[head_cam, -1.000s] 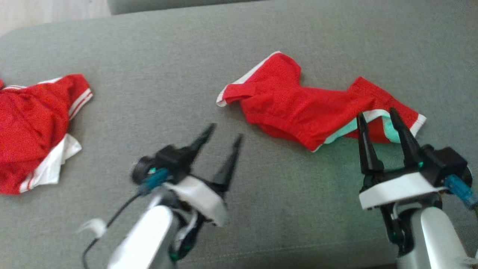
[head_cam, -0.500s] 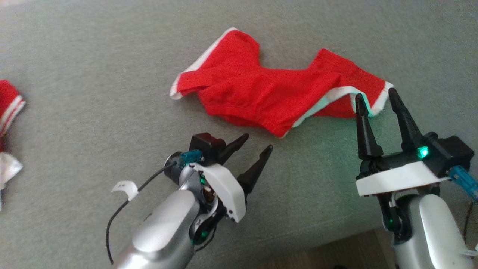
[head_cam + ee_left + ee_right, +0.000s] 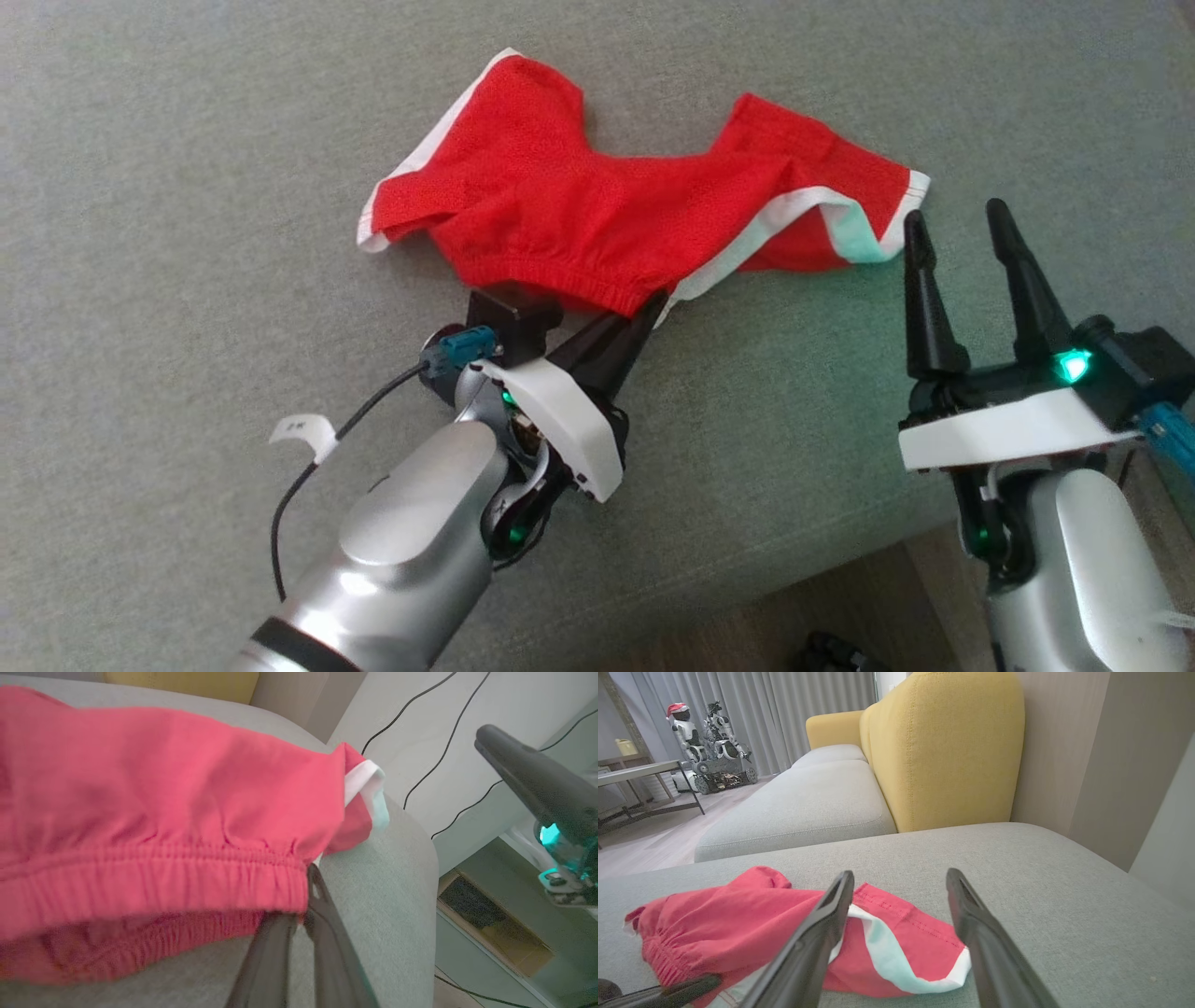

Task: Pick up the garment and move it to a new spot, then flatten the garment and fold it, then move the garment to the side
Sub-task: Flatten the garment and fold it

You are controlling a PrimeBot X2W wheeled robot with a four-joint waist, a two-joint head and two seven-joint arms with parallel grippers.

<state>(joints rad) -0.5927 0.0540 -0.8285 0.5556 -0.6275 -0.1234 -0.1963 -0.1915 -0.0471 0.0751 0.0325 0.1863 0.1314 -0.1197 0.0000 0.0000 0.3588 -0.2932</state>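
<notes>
Your red shorts [image 3: 597,205] lie rumpled on the grey sofa cushion [image 3: 187,233], waistband toward the robot. Your left gripper [image 3: 646,313] has its jaws clenched on the waistband at its right-hand end. In the left wrist view the two dark fingers [image 3: 327,933] press together right at the elastic's edge. Your right gripper [image 3: 957,219] has its jaws spread wide and grasps nothing. The white-trimmed leg hem lies just beyond its tips, and in the right wrist view that hem sits low between the two fingers.
</notes>
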